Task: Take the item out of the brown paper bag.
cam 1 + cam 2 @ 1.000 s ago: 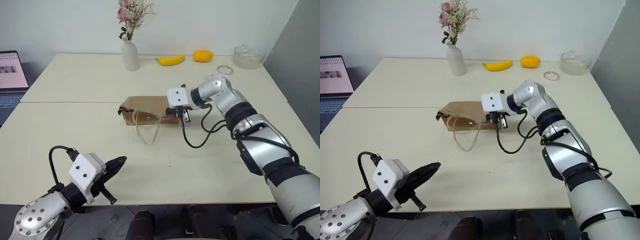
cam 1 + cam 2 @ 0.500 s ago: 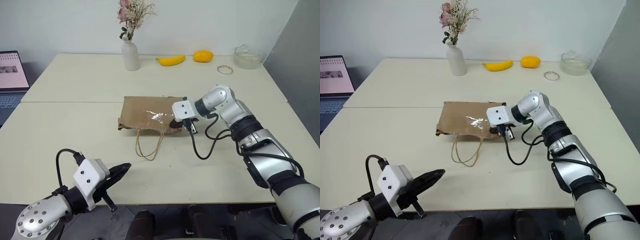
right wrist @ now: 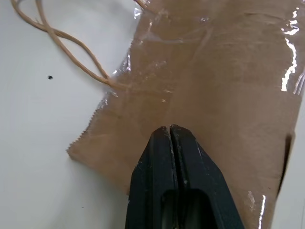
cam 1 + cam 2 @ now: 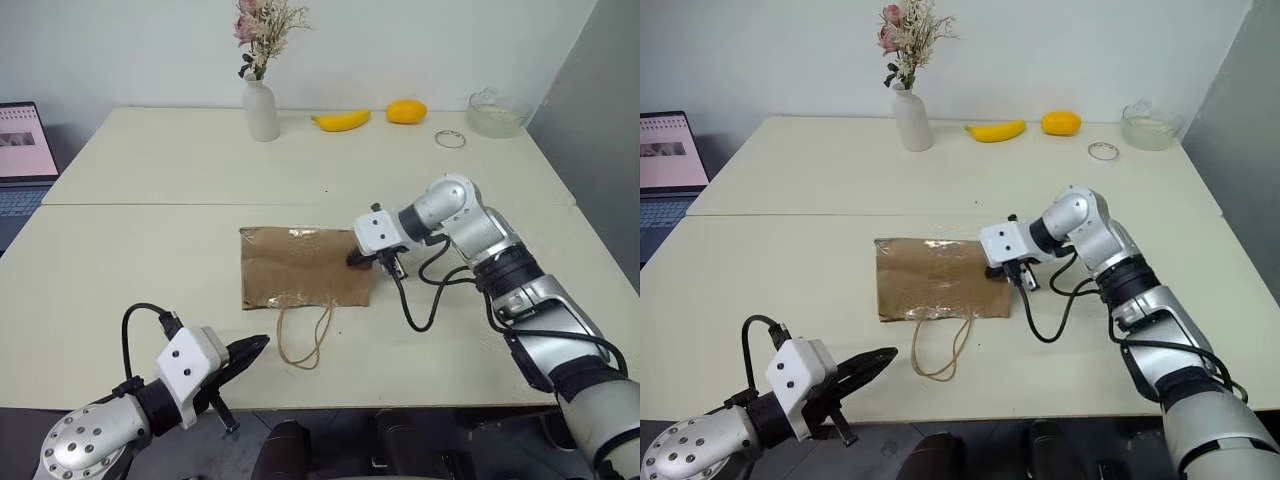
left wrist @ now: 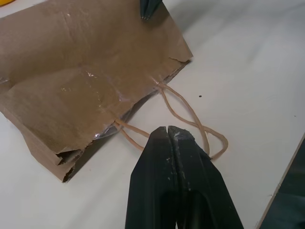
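You are moving the closed, empty right gripper [image 4: 358, 259] over the bag [image 4: 303, 267] lying flat under it; the item is hidden. Next, open the bag's mouth near your closed, empty left gripper [image 4: 255, 346].

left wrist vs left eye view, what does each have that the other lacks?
Left wrist alone: the torn, serrated mouth edge of the brown paper bag up close, and a dark speck on the tabletop. Left eye alone: vase of dried flowers, banana, orange-yellow fruit, glass bowl, laptop. Both: the bag lying flat, its cord handles, the shut left pincer and the right pincer at the bag's edge.
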